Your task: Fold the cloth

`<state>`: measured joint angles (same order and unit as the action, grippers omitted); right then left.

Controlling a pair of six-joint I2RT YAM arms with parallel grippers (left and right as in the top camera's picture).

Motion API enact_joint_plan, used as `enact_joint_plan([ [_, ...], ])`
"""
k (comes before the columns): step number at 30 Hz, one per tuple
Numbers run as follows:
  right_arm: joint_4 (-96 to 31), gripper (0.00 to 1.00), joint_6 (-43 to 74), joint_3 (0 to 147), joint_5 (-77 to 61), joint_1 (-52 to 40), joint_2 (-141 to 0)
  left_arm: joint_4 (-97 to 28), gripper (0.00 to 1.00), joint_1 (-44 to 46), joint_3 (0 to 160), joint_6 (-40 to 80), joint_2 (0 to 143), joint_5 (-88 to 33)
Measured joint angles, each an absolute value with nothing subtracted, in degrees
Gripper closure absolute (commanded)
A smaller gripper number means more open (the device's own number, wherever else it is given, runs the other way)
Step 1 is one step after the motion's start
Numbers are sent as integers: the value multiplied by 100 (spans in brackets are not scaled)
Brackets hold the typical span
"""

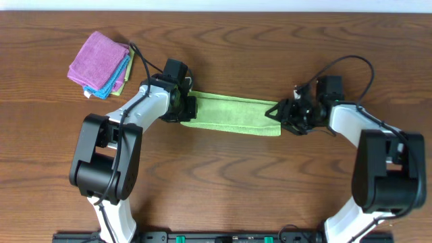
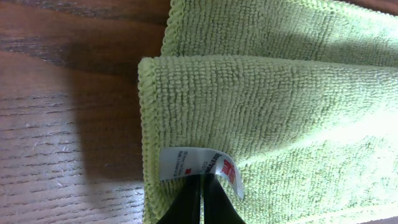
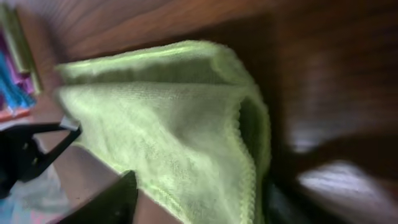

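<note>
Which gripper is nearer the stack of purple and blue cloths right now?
Left. The left gripper sits at the end of the green cloth nearest the stack; the right gripper is at its far end.

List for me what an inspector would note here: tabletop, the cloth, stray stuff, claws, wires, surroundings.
Surface: brown wooden table, bare wood showing.
Job's things: lime-green cloth folded into a long strip between the two claws; white tag at the left claw's end.
Clutter: stack of folded cloths, purple on top, blue beneath, far left corner.
Claws: left claw fingers together, seemingly pinching the tagged edge; right claw at the other end, too blurred to judge.
Cables: black cables looping from each arm, clear of the cloth.
Surroundings: pale strip beyond the far edge; nothing else seen.
</note>
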<state>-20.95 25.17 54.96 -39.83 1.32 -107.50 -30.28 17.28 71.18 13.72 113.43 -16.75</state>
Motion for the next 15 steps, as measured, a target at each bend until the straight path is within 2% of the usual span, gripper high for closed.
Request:
enact_joint_plan([
  [2, -2086, 93, 2510, 5494, -3959, 95, -10820, -3048, 94, 1728, 7118, 1374, 11343, -1678],
  [3, -2115, 98, 2515, 5478, -3944, 89, -10871, -3065, 94, 1721, 7120, 1380, 11334, -1702],
  [8, -2622, 98, 2493, 5570, -3922, 211, -10934, -3693, 94, 1490, 7231, 1391, 10943, -1872],
  [12, -3920, 99, 2344, 6123, -3430, 425, -10897, -4316, 94, 1135, 7535, 1367, 9797, -1828],
  [15, -5059, 98, 2329, 6735, -2536, 515, -10667, -4814, 94, 950, 7682, 1365, 8814, -1695],
])
